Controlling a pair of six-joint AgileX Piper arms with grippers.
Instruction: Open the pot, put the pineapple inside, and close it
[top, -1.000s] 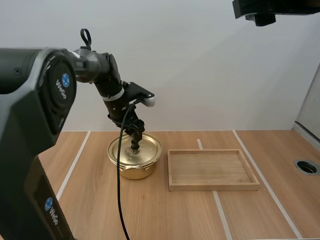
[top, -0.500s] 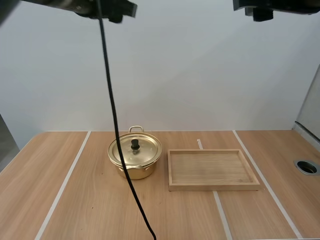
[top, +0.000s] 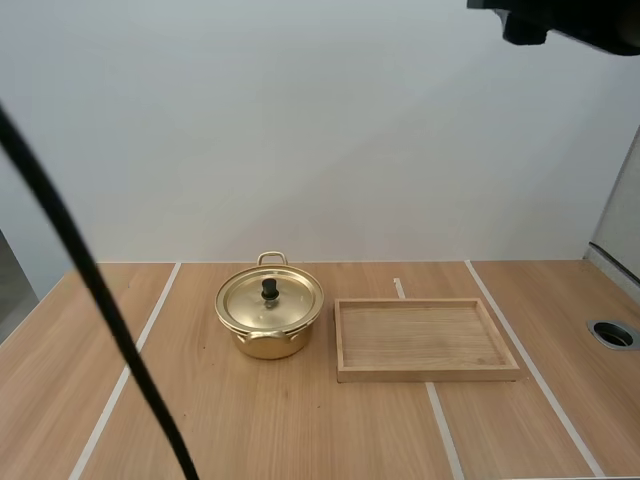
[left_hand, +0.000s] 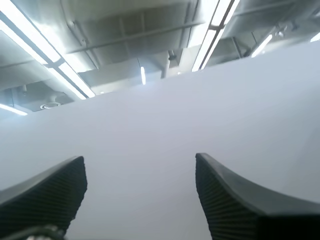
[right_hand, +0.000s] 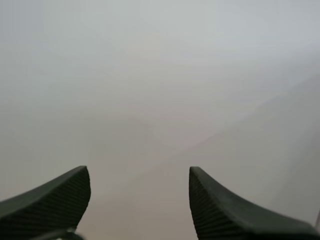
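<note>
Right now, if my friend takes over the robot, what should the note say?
Left gripper: open, holding nothing.
Right gripper: open, holding nothing.
The gold pot stands on the table beside the wooden tray, with its lid on.
With the lid on, it cannot be told whether the pineapple is inside.
Left, probably: check the pot; if the pineapple is not in, lift the lid, put it in and close.

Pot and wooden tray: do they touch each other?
Apart. The high view shows a strip of bare table between the pot and the wooden tray.
</note>
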